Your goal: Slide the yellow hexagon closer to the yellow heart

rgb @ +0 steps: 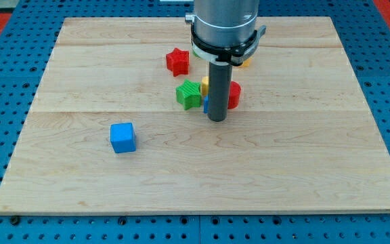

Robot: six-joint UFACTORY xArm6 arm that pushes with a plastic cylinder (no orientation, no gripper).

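My tip (216, 119) rests on the wooden board (202, 169) just below a tight cluster of blocks near the middle. A yellow block (205, 84), its shape unclear, peeks out at the rod's left, mostly hidden behind it. Another yellow block (246, 62) shows as a sliver at the view's top, under the arm's grey body; its shape cannot be told. A green star (189, 93) lies left of the rod, a red block (233, 95) lies right of it, and a blue sliver (206, 105) touches the rod's left side.
A red star (177, 61) lies up and left of the cluster. A blue cube (122, 137) stands alone at the lower left. The arm's grey body (225, 24) covers the board's top middle. Blue pegboard (5, 88) surrounds the board.
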